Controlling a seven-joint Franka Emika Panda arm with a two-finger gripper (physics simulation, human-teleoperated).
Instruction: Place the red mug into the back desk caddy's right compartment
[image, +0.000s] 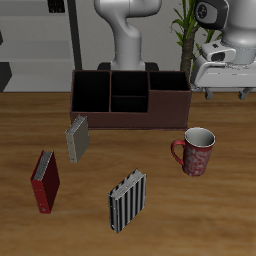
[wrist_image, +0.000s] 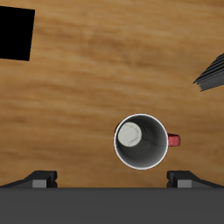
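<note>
Gripper (wrist_image: 111, 179) is visible at the top right of the ext. view; the arm's white lower column (image: 127, 40) shows behind the caddy (image: 130, 97), the rest cut off by the frame edge. In the wrist view just two dark finger tips (wrist_image: 39, 179) show, set wide apart w/ the mug (wrist_image: 142, 141) in line between them but lower down on the table, so the gripper is spread and holding nothing. Mug stands upright on the wood table (image: 210, 215), seen from straight above in the wrist view: white inside, w/ a pale round patch I can't identify, red handle stub poking from the rim. In the ext. view the mug (image: 194, 151) sits at about 4 o'clock from the caddy, near its end, not touching, handle toward the table's middle. Left compartment (image: 91, 91), the wide undivided section, is at the caddy's opposite end from the mug; its floor is black and hard to read. Grey book (image: 77, 138) stands at 6 o'clock of that compartment, just in front. Red book (image: 45, 181) and striped book (image: 127, 200) lie nearer the front edge, well apart from each other. Room behind: shelving and a plant, both partly cropped. Bare wood all round the mug.
</note>
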